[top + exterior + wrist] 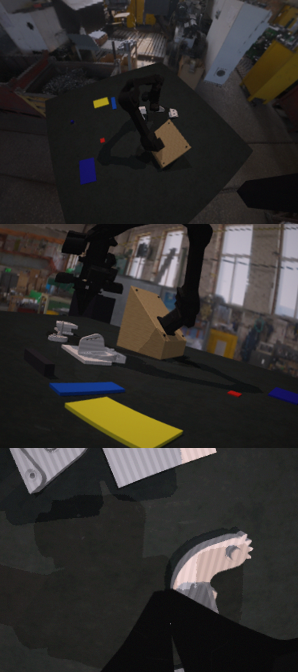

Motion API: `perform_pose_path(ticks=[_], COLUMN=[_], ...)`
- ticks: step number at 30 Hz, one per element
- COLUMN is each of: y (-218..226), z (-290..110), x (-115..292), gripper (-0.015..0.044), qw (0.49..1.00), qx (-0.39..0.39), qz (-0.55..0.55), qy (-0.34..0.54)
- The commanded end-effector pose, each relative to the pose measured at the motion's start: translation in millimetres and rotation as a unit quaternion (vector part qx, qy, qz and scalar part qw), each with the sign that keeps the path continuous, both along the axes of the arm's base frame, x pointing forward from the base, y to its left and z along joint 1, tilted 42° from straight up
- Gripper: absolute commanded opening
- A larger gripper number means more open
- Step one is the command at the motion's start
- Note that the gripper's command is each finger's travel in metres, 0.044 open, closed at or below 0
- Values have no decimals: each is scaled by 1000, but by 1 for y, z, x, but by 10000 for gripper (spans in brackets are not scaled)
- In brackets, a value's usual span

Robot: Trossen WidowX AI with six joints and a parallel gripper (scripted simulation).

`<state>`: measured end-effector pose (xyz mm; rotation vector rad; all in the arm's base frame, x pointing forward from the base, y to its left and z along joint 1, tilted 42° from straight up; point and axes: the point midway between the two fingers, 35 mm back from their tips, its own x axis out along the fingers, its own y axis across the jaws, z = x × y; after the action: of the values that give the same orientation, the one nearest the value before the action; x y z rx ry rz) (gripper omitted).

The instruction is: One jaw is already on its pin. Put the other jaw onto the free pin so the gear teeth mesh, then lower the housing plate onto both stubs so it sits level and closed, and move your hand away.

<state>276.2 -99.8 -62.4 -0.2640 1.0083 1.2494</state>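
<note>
Black fingers of the gripper (pixel 155 107) (pixel 81 312) (pixel 170 593) are pressed together, apparently on nothing, above the tail of the loose jaw (pixel 161 109) (pixel 197 562), which lies on the table (pixel 132 196) (pixel 224 420) (pixel 270 493). Lifting now would probably leave it behind; lowering shut tips could skid it.

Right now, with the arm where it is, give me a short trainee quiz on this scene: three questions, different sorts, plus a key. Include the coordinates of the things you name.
1. True or false: the yellow plate (pixel 101 102) (pixel 124 420) stands upright on its edge.
2. Multiple choice: how do the jaws of the gripper (pixel 155 107) (pixel 81 314) (pixel 169 592) stand?
a) wide open
b) half open
c) closed together
3. Fill in the blank: in the wrist view, the loose curved piece (pixel 162 109) (pixel 202 560) has gear ____ at its far end.

Key: 1 false (it lies flat); 2 c; 3 teeth.
</note>
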Motion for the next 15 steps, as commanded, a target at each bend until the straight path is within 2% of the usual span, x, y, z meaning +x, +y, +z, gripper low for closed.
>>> perform_pose_path(ticks=[1, 2, 15], y=[0, 0, 0], z=[0, 0, 0], x=[0, 0, 0], gripper=[0, 0, 341], qw=[1000, 1000, 1000], qx=[0, 0, 0], qz=[0, 0, 0], qy=[0, 0, 0])
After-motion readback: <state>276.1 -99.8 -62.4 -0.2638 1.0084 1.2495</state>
